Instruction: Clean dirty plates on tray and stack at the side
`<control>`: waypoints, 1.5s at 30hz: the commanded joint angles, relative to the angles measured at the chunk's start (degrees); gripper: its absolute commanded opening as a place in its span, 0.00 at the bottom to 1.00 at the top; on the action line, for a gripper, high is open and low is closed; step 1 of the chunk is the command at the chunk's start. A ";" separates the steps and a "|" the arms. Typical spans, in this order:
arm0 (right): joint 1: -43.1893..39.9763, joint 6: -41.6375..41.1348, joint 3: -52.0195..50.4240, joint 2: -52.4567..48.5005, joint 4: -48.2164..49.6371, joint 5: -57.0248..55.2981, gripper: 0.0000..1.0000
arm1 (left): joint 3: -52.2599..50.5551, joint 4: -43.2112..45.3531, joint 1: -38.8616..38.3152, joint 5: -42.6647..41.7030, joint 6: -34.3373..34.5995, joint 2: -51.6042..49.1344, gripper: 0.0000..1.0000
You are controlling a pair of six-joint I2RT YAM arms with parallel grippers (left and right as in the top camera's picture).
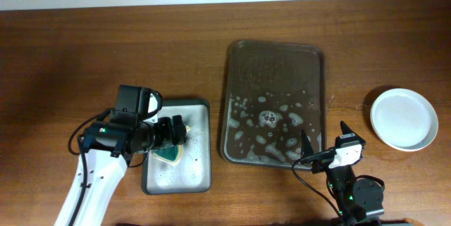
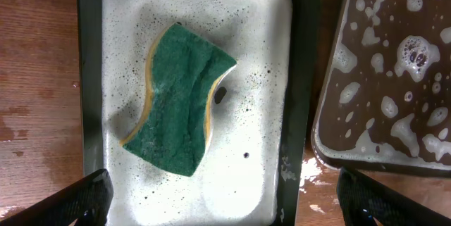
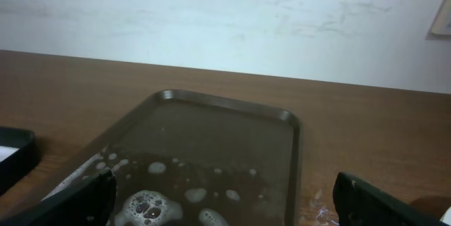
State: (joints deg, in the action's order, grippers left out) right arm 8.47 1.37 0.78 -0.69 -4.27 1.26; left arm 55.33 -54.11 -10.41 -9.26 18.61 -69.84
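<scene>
The dark brown tray (image 1: 275,57) sits in the middle of the table, holding only soap foam and water, no plates. It also shows in the right wrist view (image 3: 225,134) and at the right of the left wrist view (image 2: 380,78). White plates (image 1: 404,118) sit in a stack on the table at the far right; I cannot tell how many. My left gripper (image 1: 177,133) is open and empty, above the green-yellow sponge (image 2: 183,98). My right gripper (image 1: 325,145) is open and empty at the tray's near right corner.
The sponge lies in the small grey tray (image 1: 201,110), which is wet with foam and also shows in the left wrist view (image 2: 299,71). Water is spilled on the wood between the two trays (image 2: 313,177).
</scene>
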 commanded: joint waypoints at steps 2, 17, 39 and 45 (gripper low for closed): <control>0.48 -0.09 -0.46 0.48 -0.15 -0.90 0.99 | 0.31 0.04 0.37 -0.42 -0.09 0.74 1.00; 0.48 -0.09 -0.46 0.48 -0.15 -0.90 0.99 | -19.91 26.43 0.63 1.77 -11.17 36.74 1.00; 0.48 -0.09 -0.46 0.48 -0.17 -0.90 0.99 | -54.86 51.84 5.77 4.74 -16.96 69.57 0.99; 0.48 -0.09 -0.46 0.48 -0.17 -0.90 0.99 | -54.84 49.92 5.77 4.57 -16.94 69.48 1.00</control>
State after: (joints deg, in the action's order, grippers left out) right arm 8.47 1.37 0.73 -0.58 -4.27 1.02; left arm 0.93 -4.03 -4.99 -5.32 2.57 -0.80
